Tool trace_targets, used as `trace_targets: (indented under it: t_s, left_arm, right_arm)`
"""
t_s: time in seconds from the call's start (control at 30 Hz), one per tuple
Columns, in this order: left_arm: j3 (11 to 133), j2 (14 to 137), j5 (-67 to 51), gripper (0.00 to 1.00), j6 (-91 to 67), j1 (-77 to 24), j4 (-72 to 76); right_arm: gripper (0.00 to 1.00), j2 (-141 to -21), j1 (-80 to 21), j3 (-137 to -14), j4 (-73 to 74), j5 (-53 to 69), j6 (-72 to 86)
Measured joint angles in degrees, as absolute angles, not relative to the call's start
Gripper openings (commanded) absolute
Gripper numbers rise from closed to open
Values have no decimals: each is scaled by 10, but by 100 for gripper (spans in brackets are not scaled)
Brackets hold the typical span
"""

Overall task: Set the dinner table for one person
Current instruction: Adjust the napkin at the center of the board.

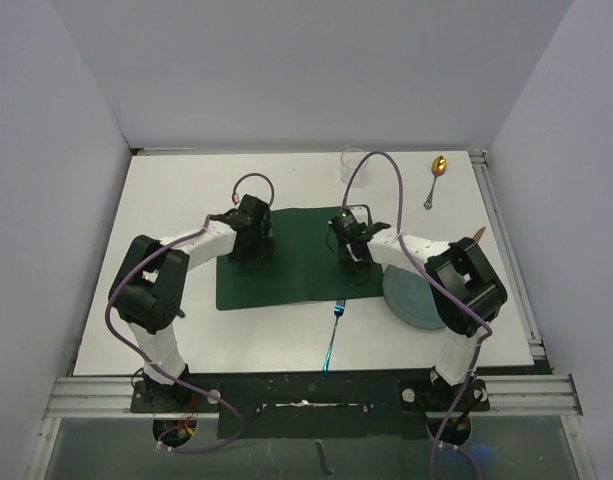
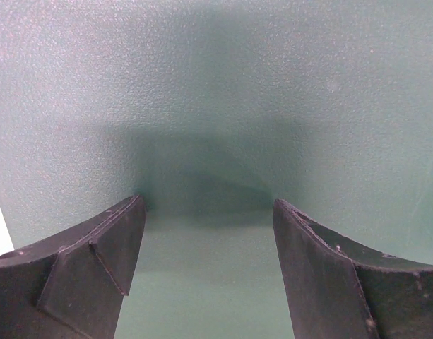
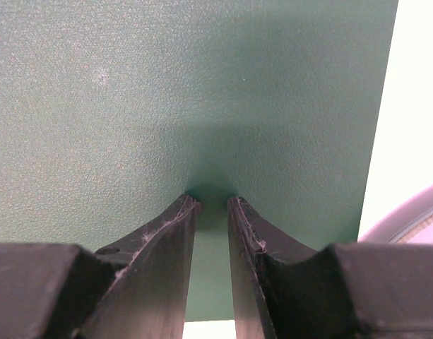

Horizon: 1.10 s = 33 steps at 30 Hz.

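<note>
The dinner table (image 1: 166, 200) is a white tabletop with a dark green placemat (image 1: 296, 272) at its middle. My left gripper (image 1: 252, 243) points down on the mat's left part. In the left wrist view it (image 2: 208, 200) is open wide, both tips on the green surface (image 2: 216, 85) and nothing between them. My right gripper (image 1: 352, 252) stands on the mat's right part. In the right wrist view its (image 3: 212, 199) jaws are a narrow gap apart, tips on the mat (image 3: 167, 92), holding nothing.
A grey-blue plate (image 1: 414, 298) lies right of the mat, partly under my right arm, and its rim (image 3: 414, 219) shows in the right wrist view. A bluish fork (image 1: 333, 335) lies near the front edge. A gold spoon (image 1: 436, 175) and a clear glass (image 1: 354, 165) sit at the back.
</note>
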<state>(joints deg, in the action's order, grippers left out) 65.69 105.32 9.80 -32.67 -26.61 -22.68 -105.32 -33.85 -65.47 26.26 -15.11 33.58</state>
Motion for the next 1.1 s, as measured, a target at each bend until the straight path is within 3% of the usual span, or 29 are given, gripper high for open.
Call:
trace_targets:
  t_s: [0.67,1.1]
  left_arm:
    - [645,1029,142,69,-340,-280,-293]
    - [595,831,144,70,-378,-281,-262]
  right_arm:
    - [27,-993,-409,-599,325,-149,404]
    - [29,-910,-406,-630,378,-165,400]
